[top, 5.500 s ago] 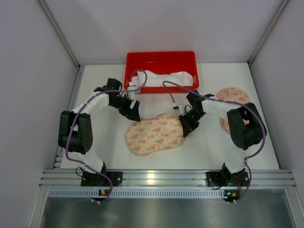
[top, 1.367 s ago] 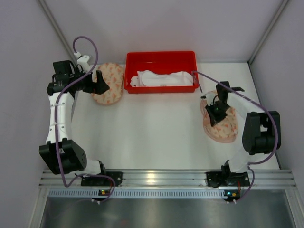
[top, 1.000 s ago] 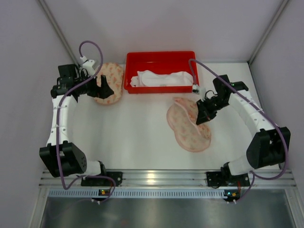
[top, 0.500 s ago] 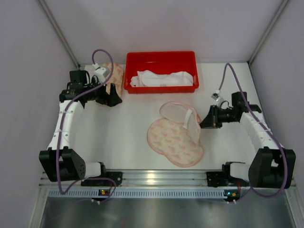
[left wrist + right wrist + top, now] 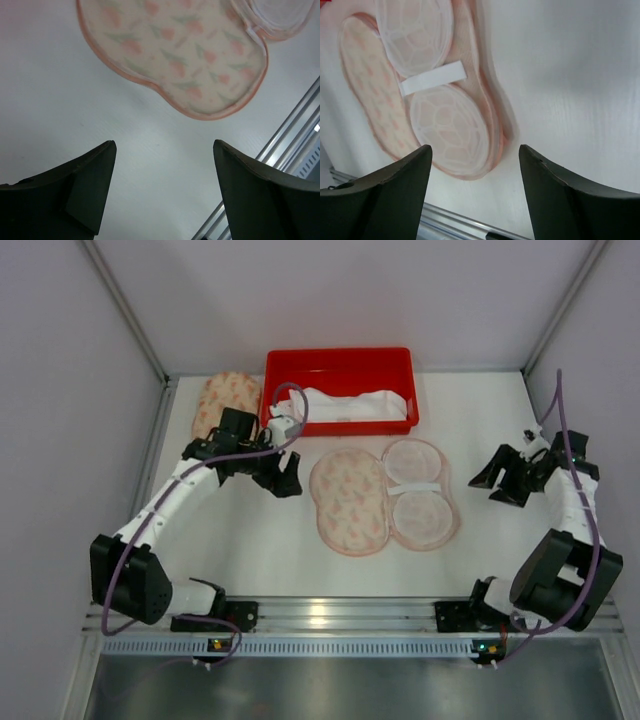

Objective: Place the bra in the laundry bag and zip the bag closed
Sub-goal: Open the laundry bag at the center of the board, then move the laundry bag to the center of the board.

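Observation:
The laundry bag is a floral clamshell case lying open and flat at the table's middle, its patterned half on the left and its white mesh-domed half on the right. The bra is a white garment lying in the red bin at the back. My left gripper stands open just left of the bag, whose floral half shows beyond its fingers. Open too, my right gripper hovers right of the bag and touches nothing.
A second, shut floral bag lies at the back left beside the red bin. A white strap crosses between the open bag's two mesh domes. The table's metal rail runs along the near edge.
My right gripper opened and let go of the laundry bag, which dropped open flat in the middle, then drew back to the right. My left arm swung from the back left toward the bag.

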`<control>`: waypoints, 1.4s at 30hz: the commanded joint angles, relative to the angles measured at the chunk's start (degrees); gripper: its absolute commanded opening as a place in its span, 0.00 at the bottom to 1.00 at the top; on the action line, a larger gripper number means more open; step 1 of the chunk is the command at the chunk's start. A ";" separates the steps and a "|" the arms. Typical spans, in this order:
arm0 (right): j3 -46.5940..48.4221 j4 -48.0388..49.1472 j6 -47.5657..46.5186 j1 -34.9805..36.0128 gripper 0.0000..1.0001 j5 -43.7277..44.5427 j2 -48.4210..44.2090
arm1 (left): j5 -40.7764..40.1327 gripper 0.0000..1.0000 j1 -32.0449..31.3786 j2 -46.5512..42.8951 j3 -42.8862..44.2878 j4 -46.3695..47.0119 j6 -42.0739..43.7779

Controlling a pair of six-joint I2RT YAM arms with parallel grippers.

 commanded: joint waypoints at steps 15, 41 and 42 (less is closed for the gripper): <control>7.58 4.47 -15.24 10.82 0.67 -1.88 11.66 | -4.30 0.63 -19.15 25.98 5.77 16.41 -11.16; 23.58 1.03 -22.09 16.79 0.82 3.81 8.51 | -19.24 0.91 -11.60 20.45 32.33 -3.63 6.26; 23.93 3.04 -22.53 18.80 0.83 8.53 7.46 | -19.24 0.93 -10.29 22.48 36.33 -3.55 5.46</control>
